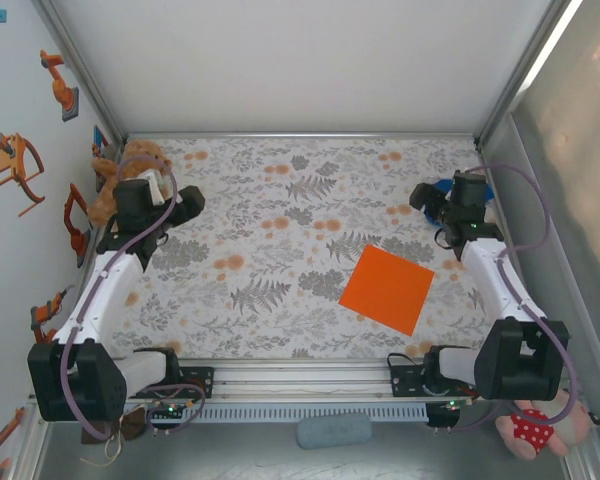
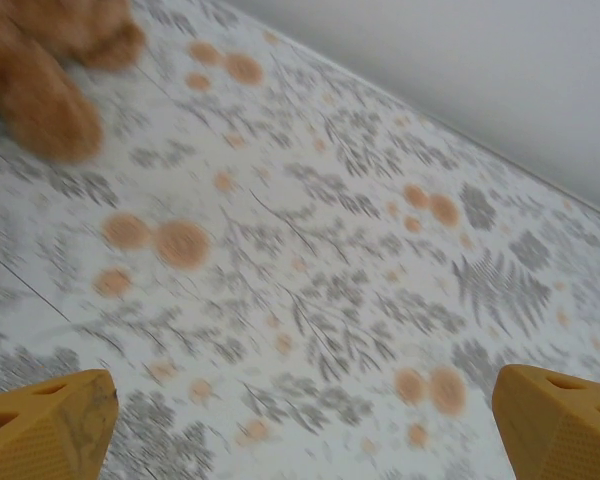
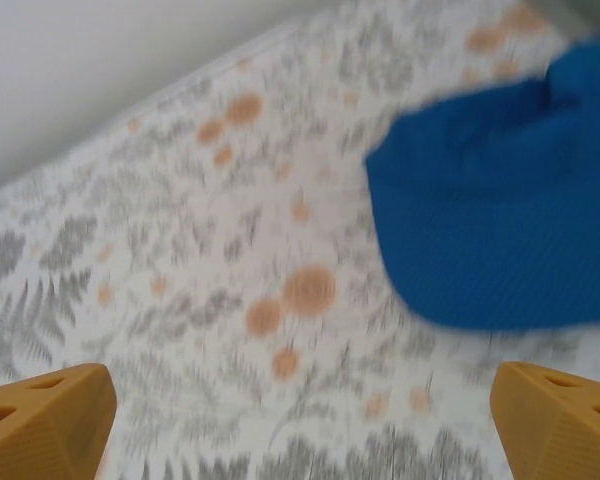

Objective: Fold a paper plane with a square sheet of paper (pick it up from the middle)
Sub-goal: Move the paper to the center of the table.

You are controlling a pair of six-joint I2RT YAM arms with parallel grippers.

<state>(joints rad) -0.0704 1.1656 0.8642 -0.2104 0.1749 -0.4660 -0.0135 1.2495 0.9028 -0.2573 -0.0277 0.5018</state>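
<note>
The square sheet of paper, bright orange and flat, lies unfolded on the patterned table, right of centre and turned like a diamond. My left gripper hovers at the far left, well away from the sheet. In the left wrist view this gripper is open, yellow fingertips wide apart over bare cloth. My right gripper is at the far right, beyond the sheet. In the right wrist view it is open with nothing between its fingertips.
A brown teddy bear sits in the far left corner, its leg showing in the left wrist view. A blue cloth lump lies under the right wrist. A pink plush toy and grey pad lie off the table's front.
</note>
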